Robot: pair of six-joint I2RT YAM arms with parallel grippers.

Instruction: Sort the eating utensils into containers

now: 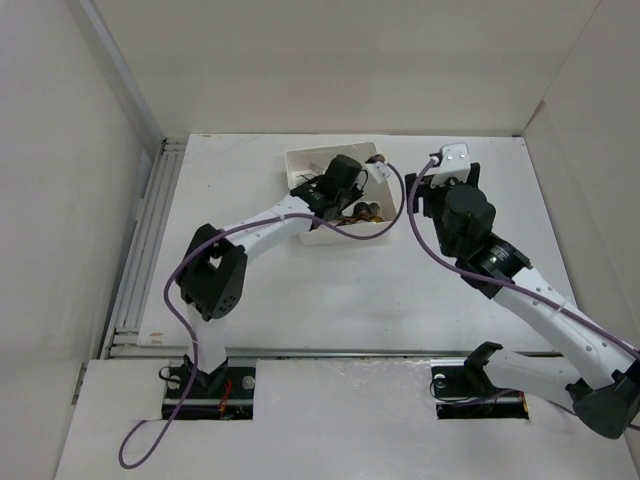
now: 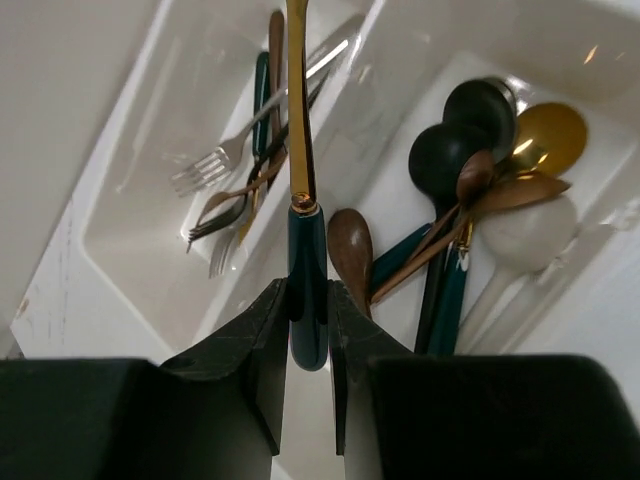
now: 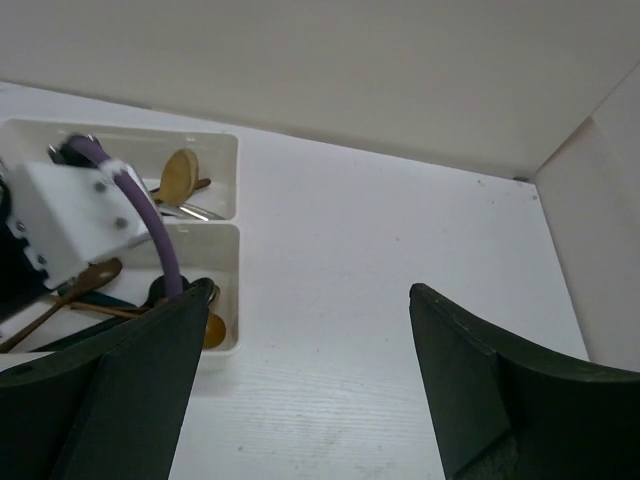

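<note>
**Polished cutlery in glossy white plastic trays**

The green-handled utensil has a mirror-gold metal stem and glossy handle. A gold spoon gleams; black spoons look satin. Fingers of the left claw are matt black; the worktop matt white.

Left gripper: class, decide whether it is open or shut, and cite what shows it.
Shut on the green-handled utensil: in the left wrist view, the left gripper clamps both sides of its dark handle.
</note>
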